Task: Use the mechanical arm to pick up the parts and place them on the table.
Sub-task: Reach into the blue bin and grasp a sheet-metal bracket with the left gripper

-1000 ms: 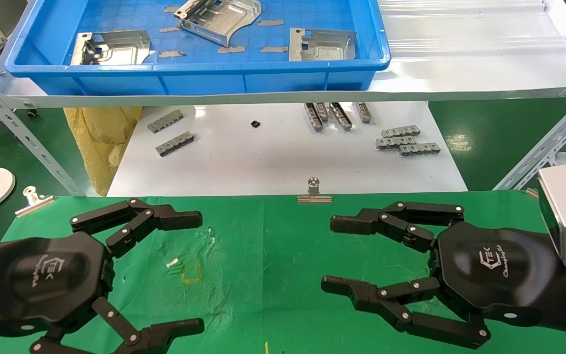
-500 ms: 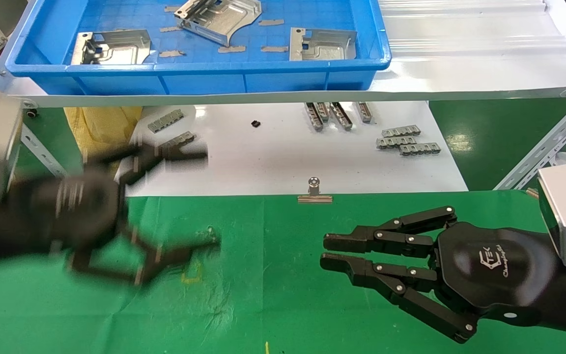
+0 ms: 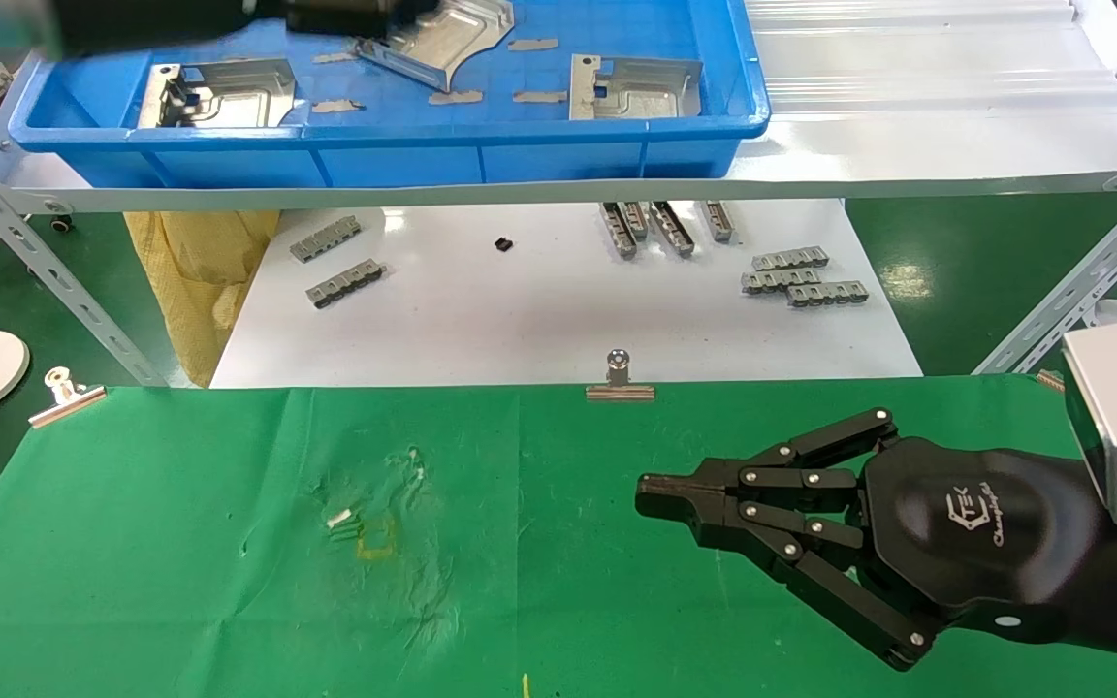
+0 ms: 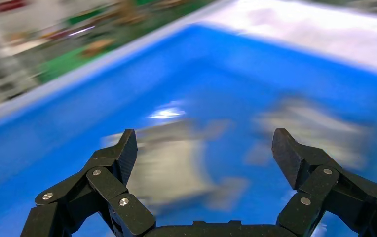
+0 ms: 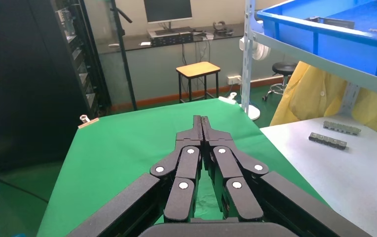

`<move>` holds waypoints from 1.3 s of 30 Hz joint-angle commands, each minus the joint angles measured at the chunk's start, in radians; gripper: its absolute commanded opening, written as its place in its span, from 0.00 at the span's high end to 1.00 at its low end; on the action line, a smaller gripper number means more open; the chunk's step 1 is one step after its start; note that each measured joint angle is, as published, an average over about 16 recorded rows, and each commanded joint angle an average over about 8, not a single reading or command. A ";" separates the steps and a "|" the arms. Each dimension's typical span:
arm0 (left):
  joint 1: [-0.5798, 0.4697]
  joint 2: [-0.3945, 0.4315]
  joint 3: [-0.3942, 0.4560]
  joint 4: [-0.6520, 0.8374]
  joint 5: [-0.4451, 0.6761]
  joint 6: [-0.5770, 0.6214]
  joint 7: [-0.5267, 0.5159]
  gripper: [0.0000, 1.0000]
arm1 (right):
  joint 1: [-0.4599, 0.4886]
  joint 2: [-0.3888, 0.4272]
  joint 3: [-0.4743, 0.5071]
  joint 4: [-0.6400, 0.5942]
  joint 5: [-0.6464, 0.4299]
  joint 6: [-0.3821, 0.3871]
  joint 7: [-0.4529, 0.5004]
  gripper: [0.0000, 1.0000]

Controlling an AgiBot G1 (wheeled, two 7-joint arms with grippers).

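Note:
Three shiny silver parts lie in the blue tray (image 3: pixel 520 160) on the upper shelf: one at the left (image 3: pixel 219 92), one tilted in the middle (image 3: pixel 442 39), one at the right (image 3: pixel 631 87). My left gripper (image 3: pixel 365 15) is over the tray near the middle part, blurred by motion. In the left wrist view it (image 4: pixel 205 140) is open and empty, above a blurred part (image 4: pixel 169 168). My right gripper (image 3: pixel 651 496) is shut and empty, high above the green cloth table (image 3: pixel 180 543); it also shows in the right wrist view (image 5: pixel 201 121).
Small grey slotted bars lie on the white tabletop at the left (image 3: pixel 335 262) and right (image 3: pixel 801 276). Binder clips (image 3: pixel 621 380) hold the cloth's far edge. Slanted metal shelf struts (image 3: pixel 54 281) stand at both sides. A yellow bag (image 3: pixel 200 271) hangs below the shelf.
My left gripper rose from the green cloth up and away to above the blue tray, staying open. My right gripper closed its fingers and stayed in place.

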 commanded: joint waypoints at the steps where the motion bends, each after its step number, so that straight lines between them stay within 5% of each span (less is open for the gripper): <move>1: -0.059 0.060 0.018 0.120 0.054 -0.105 0.021 0.01 | 0.000 0.000 0.000 0.000 0.000 0.000 0.000 1.00; 3: -0.087 0.099 0.028 0.190 0.079 -0.179 0.030 0.16 | 0.000 0.000 0.000 0.000 0.000 0.000 0.000 0.86; 8: -0.125 0.159 0.047 0.305 0.115 -0.271 0.039 0.78 | 0.000 0.000 0.000 0.000 0.000 0.000 0.000 0.24; 10: -0.132 0.174 0.053 0.334 0.125 -0.284 0.038 0.96 | 0.000 0.000 0.000 0.000 0.000 0.000 0.000 0.02; 39: -0.129 0.222 0.063 0.395 0.137 -0.308 0.036 1.00 | 0.000 0.000 0.000 0.000 0.000 0.000 0.000 0.00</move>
